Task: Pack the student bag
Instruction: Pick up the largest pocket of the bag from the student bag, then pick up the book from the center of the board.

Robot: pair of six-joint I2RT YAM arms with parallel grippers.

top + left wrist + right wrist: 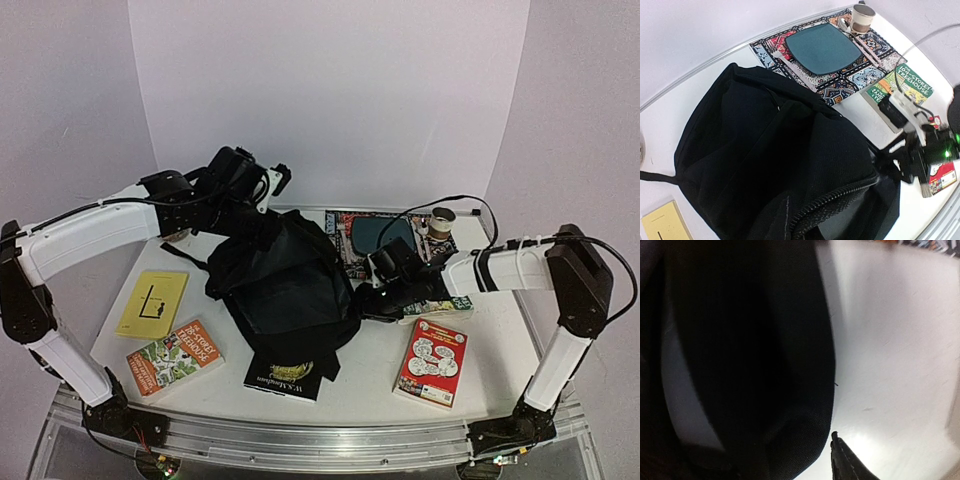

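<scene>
Though indistinct overhead, student bag [755, 150] zipper [835, 197] clear from left wrist.

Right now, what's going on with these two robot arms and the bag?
Two robot arms are working on a black backpack in the middle of the table. The left gripper is shut on its far edge, holding it up; the right gripper is at its right side. Several books lie around it, unpacked.

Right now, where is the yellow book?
Top view, left side: the yellow book lies left of the student bag, just behind the green-and-orange book.
</scene>
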